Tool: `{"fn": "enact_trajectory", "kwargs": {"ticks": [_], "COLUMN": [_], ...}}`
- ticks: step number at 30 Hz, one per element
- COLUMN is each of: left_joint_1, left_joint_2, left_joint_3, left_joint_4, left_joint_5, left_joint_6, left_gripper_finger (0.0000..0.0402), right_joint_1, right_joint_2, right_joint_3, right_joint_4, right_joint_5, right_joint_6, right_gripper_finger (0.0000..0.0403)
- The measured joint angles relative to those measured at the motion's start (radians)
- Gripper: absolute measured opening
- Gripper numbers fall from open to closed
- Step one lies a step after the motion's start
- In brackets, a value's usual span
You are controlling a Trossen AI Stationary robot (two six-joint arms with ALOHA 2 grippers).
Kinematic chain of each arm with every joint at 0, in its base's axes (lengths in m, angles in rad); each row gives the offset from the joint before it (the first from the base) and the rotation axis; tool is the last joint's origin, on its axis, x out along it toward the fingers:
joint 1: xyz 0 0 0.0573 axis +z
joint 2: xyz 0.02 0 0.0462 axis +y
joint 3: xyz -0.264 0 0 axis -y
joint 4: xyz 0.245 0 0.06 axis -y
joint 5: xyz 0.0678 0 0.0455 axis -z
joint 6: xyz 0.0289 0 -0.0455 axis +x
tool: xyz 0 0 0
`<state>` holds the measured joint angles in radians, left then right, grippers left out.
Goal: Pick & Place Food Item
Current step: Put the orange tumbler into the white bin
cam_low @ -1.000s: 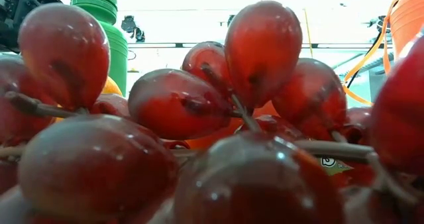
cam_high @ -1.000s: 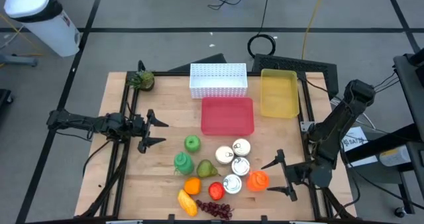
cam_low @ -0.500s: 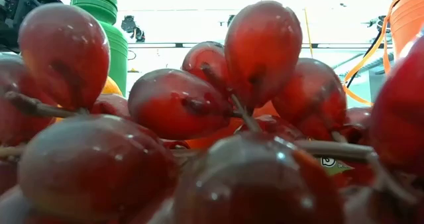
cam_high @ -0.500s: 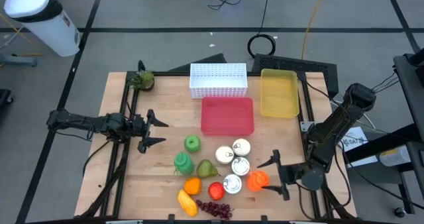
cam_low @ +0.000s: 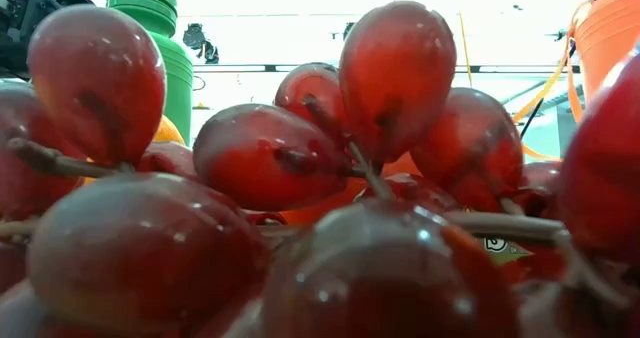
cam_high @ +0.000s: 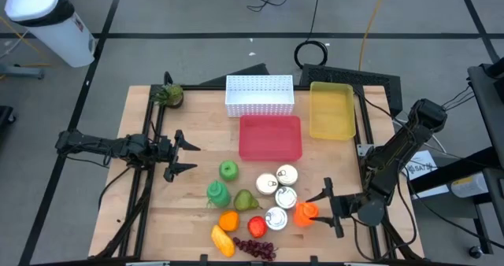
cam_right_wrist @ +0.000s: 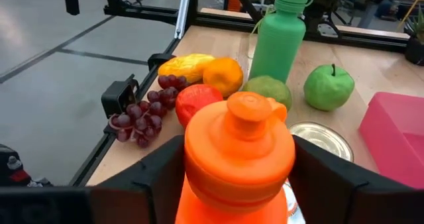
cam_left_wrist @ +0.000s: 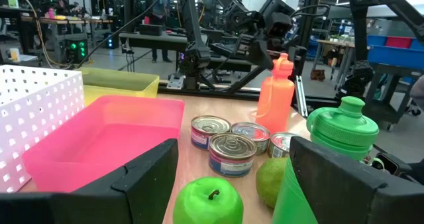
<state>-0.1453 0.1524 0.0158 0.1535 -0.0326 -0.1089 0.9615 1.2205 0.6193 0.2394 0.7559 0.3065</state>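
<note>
Left gripper [cam_high: 187,157] hung over the table's left side with its jaws spread, holding nothing, well apart from the food.

White perforated plastic basket [cam_high: 260,95] sat at the table's far edge, nothing visible inside. Just in front of it, pink rectangular plastic tray [cam_high: 270,137] held nothing. Beside the basket, yellow translucent plastic bin [cam_high: 331,110] likewise showed nothing inside.

Food cluster lay near the front edge: green plastic apple [cam_high: 228,170], green plastic bottle [cam_high: 217,193], four round tin cans [cam_high: 279,193], dark red plastic grape bunch [cam_high: 256,249].

Right gripper [cam_high: 322,208] sat at the front right with its jaws either side of the orange plastic bottle [cam_high: 305,214]; firm contact unclear. Bottle stood upright beside the cans.
</note>
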Motion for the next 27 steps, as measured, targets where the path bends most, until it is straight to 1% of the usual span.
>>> {"fn": "enact_trajectory", "kwargs": {"ticks": [3,7,12,14,16,19,22,24,27], "left_joint_1": [0.000,0.000,0.000,0.000,0.000,0.000,0.000,0.000,0.000], "left_joint_2": [0.000,0.000,0.000,0.000,0.000,0.000,0.000,0.000,0.000], "left_joint_3": [0.000,0.000,0.000,0.000,0.000,0.000,0.000,0.000,0.000], "left_joint_4": [0.000,0.000,0.000,0.000,0.000,0.000,0.000,0.000,0.000], "left_joint_5": [0.000,0.000,0.000,0.000,0.000,0.000,0.000,0.000,0.000], "left_joint_6": [0.000,0.000,0.000,0.000,0.000,0.000,0.000,0.000,0.000], "left_gripper_finger": [0.0301,0.0301,0.0301,0.0301,0.0301,0.0301,0.0301,0.0301,0.0301], "right_joint_1": [0.000,0.000,-0.007,-0.023,-0.052,-0.117,-0.218,-0.308,-0.470], "right_joint_2": [-0.011,-0.038,-0.072,-0.090,-0.115,-0.165,-0.224,-0.258,-0.294], "right_joint_3": [0.000,0.000,0.000,0.000,0.000,0.000,0.000,0.000,0.000], "right_joint_4": [0.036,0.094,0.216,0.266,0.299,0.316,0.314,0.308,0.307], "right_joint_5": [0.001,0.002,0.025,0.032,0.029,0.029,0.015,-0.041,-0.175], "right_joint_6": [-0.005,-0.010,-0.058,-0.091,-0.125,-0.168,-0.177,-0.195,-0.192], "right_gripper_finger": [0.0202,0.0203,0.0224,0.0224,0.0215,0.0202,0.0202,0.0206,0.0214]}}
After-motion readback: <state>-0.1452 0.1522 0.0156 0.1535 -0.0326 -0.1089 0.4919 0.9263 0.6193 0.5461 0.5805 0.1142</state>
